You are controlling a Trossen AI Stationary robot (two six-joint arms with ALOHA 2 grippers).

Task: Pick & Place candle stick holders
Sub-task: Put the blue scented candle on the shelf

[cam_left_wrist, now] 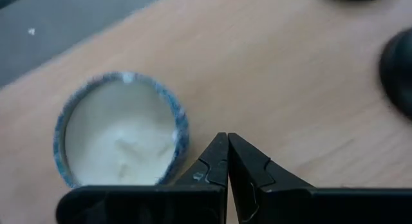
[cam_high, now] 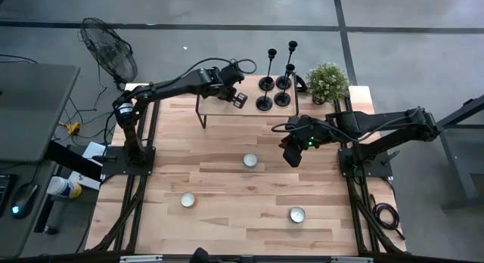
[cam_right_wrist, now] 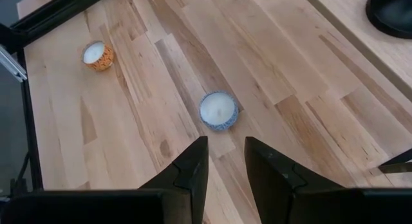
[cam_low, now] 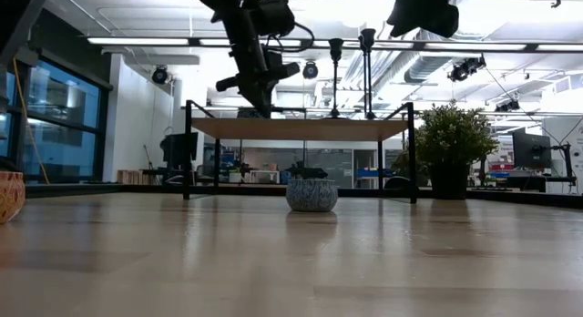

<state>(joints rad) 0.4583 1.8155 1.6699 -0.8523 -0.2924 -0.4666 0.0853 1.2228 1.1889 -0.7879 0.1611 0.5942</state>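
Note:
Four black candle stick holders (cam_high: 274,91) stand on their disc bases at the right end of a small raised wooden shelf (cam_high: 219,110) at the table's far side; two show in the low view (cam_low: 352,71). My left gripper (cam_high: 239,100) is shut just over the shelf, to their left. In the left wrist view its fingertips (cam_left_wrist: 226,139) stand right beside a blue-rimmed white tealight (cam_left_wrist: 122,130) on the shelf top. My right gripper (cam_high: 291,154) is open and empty above the table, near the shelf's right front. Its fingers (cam_right_wrist: 225,153) point at another blue tealight (cam_right_wrist: 218,110).
A potted plant (cam_high: 327,81) stands right of the shelf. Tealights lie on the table at mid (cam_high: 250,161), near left (cam_high: 187,200) and near right (cam_high: 297,214). The shelf's thin black legs (cam_low: 189,148) stand on the table. A fan (cam_high: 108,47) stands off the far left corner.

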